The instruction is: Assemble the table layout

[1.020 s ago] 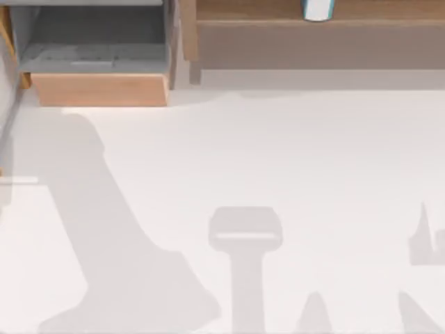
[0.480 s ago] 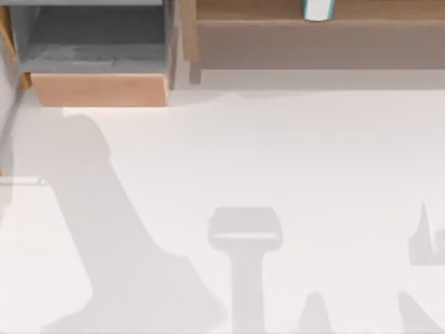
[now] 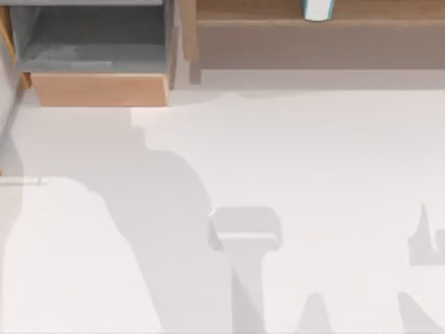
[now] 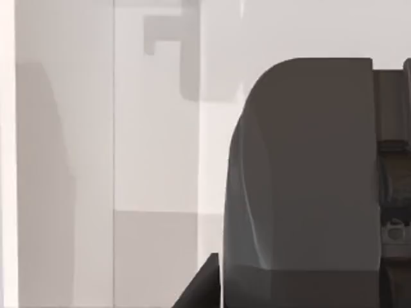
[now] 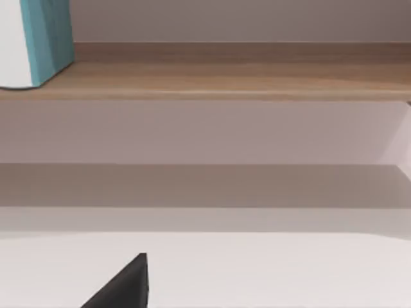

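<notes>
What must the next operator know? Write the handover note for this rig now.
Left gripper: its dark body is close over the table.
Right gripper: a dark tip of it is low over the table, facing the brown shelf.
Things: the light-wood drawer unit stands open at the table's back left. A white-and-teal container sits on the shelf at back right.
Done: no placed item visible yet.
Left: the whole layout.

An open light-wood drawer unit (image 3: 97,62) sits far left, beside a long brown shelf (image 3: 320,38) carrying a teal-and-white container (image 3: 318,10).
</notes>
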`<action>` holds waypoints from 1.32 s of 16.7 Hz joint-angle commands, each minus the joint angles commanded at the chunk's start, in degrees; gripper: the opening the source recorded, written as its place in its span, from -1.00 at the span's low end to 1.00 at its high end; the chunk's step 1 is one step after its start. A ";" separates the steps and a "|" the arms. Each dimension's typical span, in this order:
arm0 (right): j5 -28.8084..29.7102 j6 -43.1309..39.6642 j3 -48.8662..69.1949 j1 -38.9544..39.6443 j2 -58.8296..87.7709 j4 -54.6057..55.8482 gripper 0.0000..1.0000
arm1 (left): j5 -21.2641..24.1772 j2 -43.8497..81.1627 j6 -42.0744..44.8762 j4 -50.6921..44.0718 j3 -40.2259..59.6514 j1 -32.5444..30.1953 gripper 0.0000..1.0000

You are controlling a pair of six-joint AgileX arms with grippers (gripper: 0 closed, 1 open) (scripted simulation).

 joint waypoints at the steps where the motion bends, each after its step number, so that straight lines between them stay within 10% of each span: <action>1: 0.00 0.00 0.00 0.00 0.00 0.00 1.00 | -0.07 -3.32 0.90 1.14 -2.60 0.20 -1.00; 22: 0.00 0.00 0.00 0.00 0.00 0.00 1.00 | 1.61 -59.80 13.96 15.57 -90.07 12.25 -1.00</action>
